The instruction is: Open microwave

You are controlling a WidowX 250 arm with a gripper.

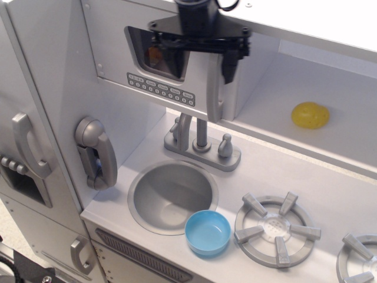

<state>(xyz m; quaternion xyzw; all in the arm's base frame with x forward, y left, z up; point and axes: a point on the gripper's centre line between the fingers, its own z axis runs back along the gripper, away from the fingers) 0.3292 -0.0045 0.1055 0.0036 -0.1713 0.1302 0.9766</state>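
The microwave (118,56) is the grey compartment at the upper left. Its flat door is shut, with a small window (154,59), a row of small buttons (161,88) and a tall silver handle (214,97) at its right edge. Something orange shows behind the window. My black gripper (199,59) hangs in front of the door's upper right part and is open. One finger (171,54) is over the window and the other finger (230,66) is just right of the handle's top. I cannot tell whether it touches the handle.
Below are a faucet (200,141), a round sink (172,197), a blue bowl (207,232) and a stove burner (277,229). A grey phone handset (94,150) hangs at the left, beside a panel with a curved handle (26,147). A yellow object (310,115) lies on the right shelf.
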